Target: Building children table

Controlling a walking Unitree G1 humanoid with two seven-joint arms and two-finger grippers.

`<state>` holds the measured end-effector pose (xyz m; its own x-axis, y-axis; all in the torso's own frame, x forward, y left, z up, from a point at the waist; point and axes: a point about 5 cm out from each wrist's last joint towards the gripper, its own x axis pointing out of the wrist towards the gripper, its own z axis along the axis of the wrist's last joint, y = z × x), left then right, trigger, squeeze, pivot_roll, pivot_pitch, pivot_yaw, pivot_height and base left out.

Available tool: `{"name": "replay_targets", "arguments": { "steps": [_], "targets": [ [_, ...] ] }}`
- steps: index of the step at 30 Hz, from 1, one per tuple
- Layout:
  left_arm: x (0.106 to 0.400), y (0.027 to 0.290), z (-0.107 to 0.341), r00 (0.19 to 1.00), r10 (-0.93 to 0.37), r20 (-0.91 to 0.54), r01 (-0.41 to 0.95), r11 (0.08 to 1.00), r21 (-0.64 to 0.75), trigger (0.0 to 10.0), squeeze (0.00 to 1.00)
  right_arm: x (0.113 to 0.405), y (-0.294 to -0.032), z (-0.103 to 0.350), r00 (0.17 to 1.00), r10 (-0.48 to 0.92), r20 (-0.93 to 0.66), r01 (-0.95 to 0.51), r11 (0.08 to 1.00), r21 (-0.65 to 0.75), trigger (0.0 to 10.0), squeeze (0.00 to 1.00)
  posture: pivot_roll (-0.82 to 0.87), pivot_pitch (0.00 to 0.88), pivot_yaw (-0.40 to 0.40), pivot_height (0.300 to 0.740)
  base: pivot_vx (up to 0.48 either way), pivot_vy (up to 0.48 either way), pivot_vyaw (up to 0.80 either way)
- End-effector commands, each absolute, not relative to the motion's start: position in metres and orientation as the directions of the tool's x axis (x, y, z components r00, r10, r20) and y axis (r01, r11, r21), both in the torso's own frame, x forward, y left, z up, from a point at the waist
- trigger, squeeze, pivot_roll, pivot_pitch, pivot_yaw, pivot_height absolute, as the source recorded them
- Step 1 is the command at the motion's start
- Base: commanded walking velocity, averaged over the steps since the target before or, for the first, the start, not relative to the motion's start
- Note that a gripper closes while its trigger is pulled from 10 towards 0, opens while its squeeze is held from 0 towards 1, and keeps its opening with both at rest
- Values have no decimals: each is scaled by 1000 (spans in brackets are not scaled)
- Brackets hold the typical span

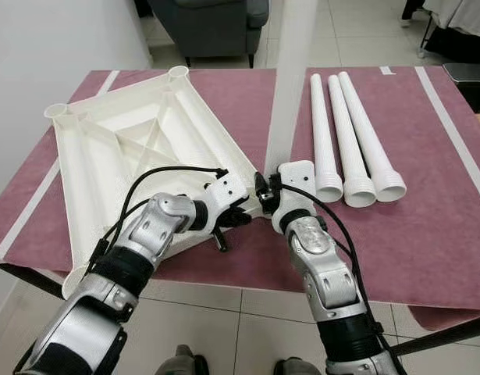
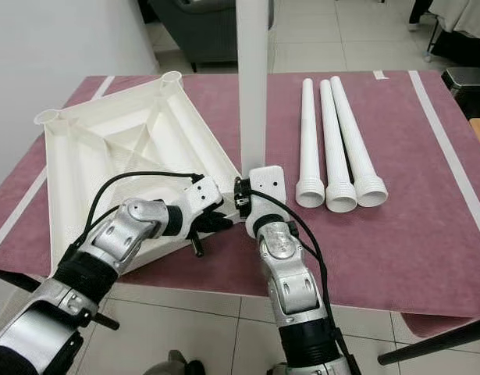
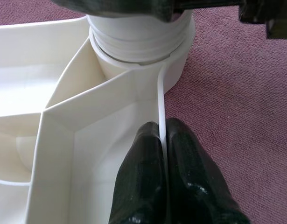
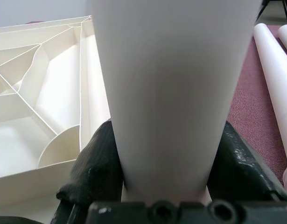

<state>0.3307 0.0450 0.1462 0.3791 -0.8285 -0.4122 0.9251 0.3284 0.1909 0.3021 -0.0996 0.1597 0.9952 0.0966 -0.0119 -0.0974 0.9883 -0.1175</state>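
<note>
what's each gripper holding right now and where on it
The left gripper pinches the thin side wall of the upturned white tabletop near its corner socket. The right gripper clamps the upright white leg low on its shaft.

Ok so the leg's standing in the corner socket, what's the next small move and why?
Probably twist the upright leg with the right gripper to seat it: its threaded collar shows above the socket, while the left gripper pinches the tabletop rim to steady it.
</note>
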Motion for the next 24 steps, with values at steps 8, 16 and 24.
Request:
{"name": "replay_targets", "arguments": {
  "steps": [8, 16, 24],
  "targets": [
    [336, 49, 167, 466, -823, -325, 876, 377, 302, 10000, 0, 298, -101, 147, 973, 222, -55, -226, 972, -70, 10000, 0, -51, 109, 143, 740, 0, 0, 0],
    [313, 69, 166, 333, -871, -361, 925, 228, 303, 10000, 0, 296, -112, 183, 890, 447, 88, -434, 891, -134, 10000, 0, -44, 110, 141, 740, 0, 0, 0],
    [288, 97, 169, 224, -883, -412, 945, 93, 313, 10000, 0, 283, -114, 194, 724, 685, 75, -664, 723, -189, 10000, 0, -30, 108, 137, 740, 0, 0, 0]
  ]
}}
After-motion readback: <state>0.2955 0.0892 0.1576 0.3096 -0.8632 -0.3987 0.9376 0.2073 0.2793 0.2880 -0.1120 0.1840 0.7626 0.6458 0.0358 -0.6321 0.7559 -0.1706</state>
